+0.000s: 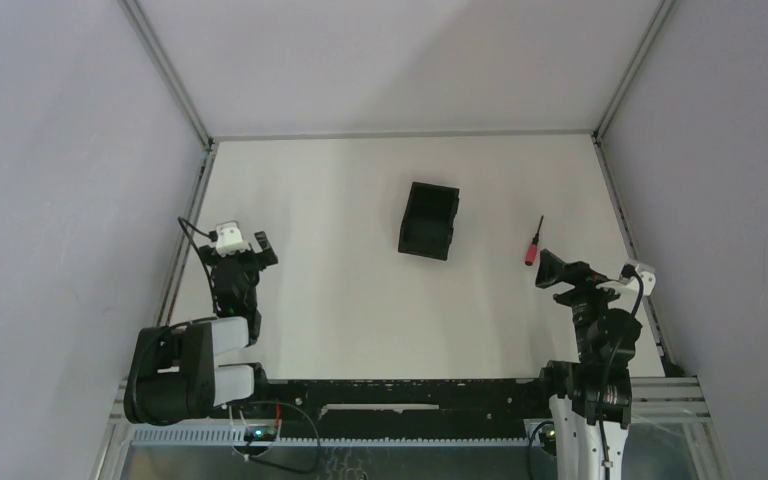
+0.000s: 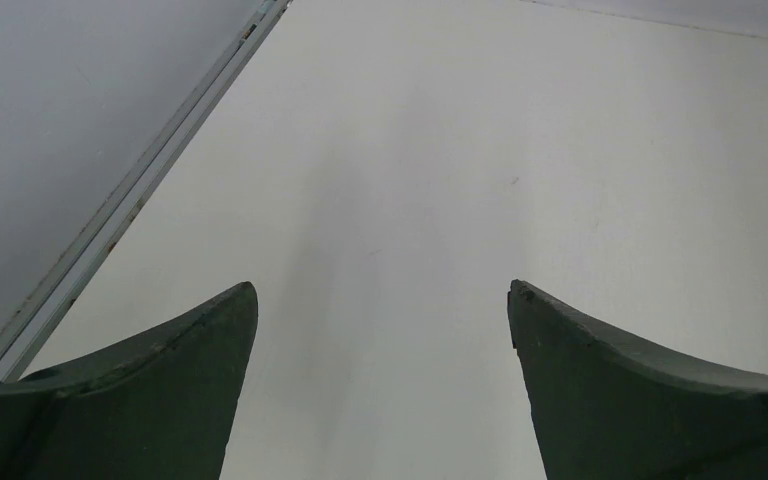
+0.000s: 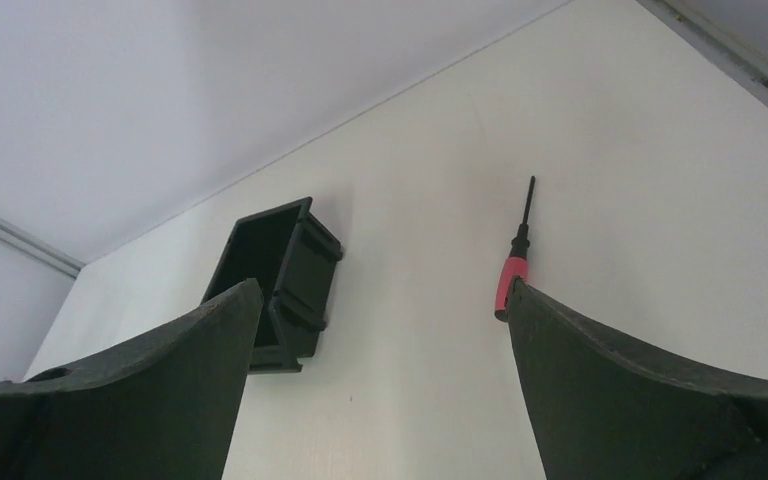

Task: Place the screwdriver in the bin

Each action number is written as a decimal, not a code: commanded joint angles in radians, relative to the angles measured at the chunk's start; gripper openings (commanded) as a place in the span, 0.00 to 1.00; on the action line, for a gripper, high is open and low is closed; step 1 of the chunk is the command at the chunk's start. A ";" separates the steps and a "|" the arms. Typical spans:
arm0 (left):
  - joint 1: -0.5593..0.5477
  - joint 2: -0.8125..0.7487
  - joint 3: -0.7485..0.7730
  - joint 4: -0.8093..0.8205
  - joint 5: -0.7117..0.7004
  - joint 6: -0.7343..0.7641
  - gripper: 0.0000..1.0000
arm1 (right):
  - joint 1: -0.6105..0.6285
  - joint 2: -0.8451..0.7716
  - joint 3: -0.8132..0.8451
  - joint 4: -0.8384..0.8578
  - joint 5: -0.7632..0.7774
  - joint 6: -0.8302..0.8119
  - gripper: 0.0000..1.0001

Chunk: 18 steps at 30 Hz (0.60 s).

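Top cam gives me a far look down from above and behind the arm bases (image 1: pixel 175 375), whole desk (image 1: pixel 360 300) in frame. Left wrist cam: close, facing desk and side rail (image 2: pixel 130 190). Right wrist cam shares bin (image 3: pixel 305 280) and screwdriver (image 3: pixel 511 280) with top.

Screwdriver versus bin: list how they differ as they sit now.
The screwdriver has a red handle and thin dark shaft; the bin is all black. The screwdriver is slim and much shorter than the boxy bin. The screwdriver lies flat, while the bin stands with its opening upward. Both rest on the white table, apart, neither gripped.
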State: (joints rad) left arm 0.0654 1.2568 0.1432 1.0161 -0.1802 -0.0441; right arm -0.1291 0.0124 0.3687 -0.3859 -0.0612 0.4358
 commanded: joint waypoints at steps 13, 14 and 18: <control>-0.006 0.002 0.050 0.042 -0.004 0.018 1.00 | 0.003 0.315 0.330 0.258 -0.093 -0.023 1.00; -0.007 0.002 0.049 0.042 -0.003 0.017 1.00 | 0.004 0.395 0.398 0.226 -0.101 -0.041 1.00; -0.007 0.001 0.049 0.043 -0.003 0.017 1.00 | 0.005 0.766 0.758 -0.087 -0.063 -0.116 0.99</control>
State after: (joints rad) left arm 0.0654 1.2568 0.1432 1.0157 -0.1802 -0.0441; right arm -0.1291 0.4866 0.8528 -0.2501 -0.1268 0.4191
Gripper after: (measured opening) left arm 0.996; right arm 0.993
